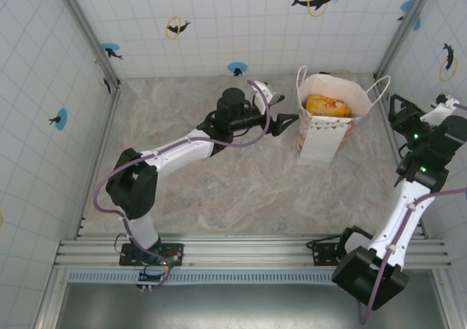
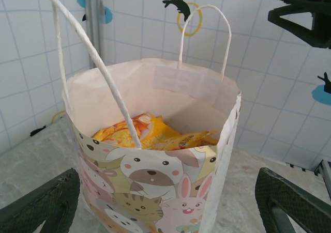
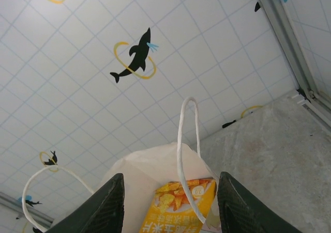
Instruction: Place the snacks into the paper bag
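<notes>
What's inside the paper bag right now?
Orange-yellow snack packets lie inside the paper bag. Whatever sits beneath them is covered by those packets and the bag's walls.

Left arm extended forward, elbow low, wrist turned right. Left gripper (image 1: 284, 110) jaws spread wide, holding nothing. Right arm folded upright at right side. Right gripper (image 1: 400, 110) jaws partly apart, holding nothing.

We could read no text outright: the orange snack packet (image 3: 170, 204) in the paper bag (image 3: 142, 173) carried printed characters, perhaps Chinese, cut off at the edge.
</notes>
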